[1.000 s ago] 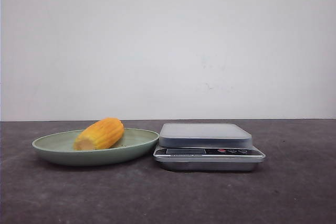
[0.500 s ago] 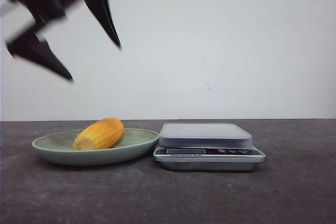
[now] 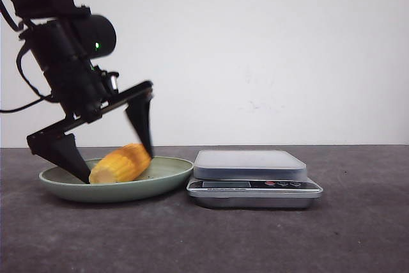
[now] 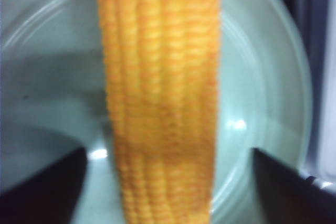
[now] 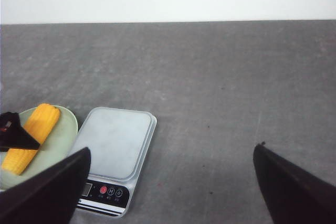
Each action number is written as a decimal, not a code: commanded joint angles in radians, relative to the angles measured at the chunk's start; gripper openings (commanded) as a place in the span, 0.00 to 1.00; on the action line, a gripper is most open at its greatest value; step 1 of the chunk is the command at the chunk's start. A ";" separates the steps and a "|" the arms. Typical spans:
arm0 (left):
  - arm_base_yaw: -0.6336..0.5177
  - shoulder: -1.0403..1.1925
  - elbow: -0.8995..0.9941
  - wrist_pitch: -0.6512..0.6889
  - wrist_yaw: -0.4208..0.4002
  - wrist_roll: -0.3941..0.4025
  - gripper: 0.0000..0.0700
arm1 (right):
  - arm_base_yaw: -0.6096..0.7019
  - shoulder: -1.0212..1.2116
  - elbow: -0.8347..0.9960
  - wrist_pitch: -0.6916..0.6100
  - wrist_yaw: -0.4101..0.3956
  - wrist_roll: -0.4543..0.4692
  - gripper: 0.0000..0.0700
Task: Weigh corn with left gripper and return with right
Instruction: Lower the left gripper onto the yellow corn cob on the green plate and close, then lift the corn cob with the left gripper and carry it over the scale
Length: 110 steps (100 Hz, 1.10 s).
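I am at the pick-up step: my left end effector (image 3: 105, 158) is released, its fingers astride the stubby yellow-orange corn piece (image 3: 121, 163) lying in the pale green plate (image 3: 169, 172). Next I must clench, then lift it off the plate. My right end effector (image 5: 173, 182) waits released.

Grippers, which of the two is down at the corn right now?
The left gripper: open, its fingers straddle the corn on the green plate. The right gripper, also open, is well away from it.
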 commanded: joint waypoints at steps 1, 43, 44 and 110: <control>-0.006 0.022 0.017 -0.005 0.006 0.007 0.04 | 0.001 0.002 0.010 0.005 0.005 -0.010 0.89; 0.004 -0.217 0.209 -0.004 0.161 0.025 0.00 | 0.001 0.002 0.010 0.021 0.004 0.030 0.88; 0.004 -0.225 0.218 -0.004 0.164 0.025 0.00 | 0.001 0.002 0.010 0.021 0.004 0.032 0.88; -0.154 -0.210 0.510 0.025 0.174 -0.056 0.00 | 0.001 0.003 0.010 0.043 -0.004 0.042 0.88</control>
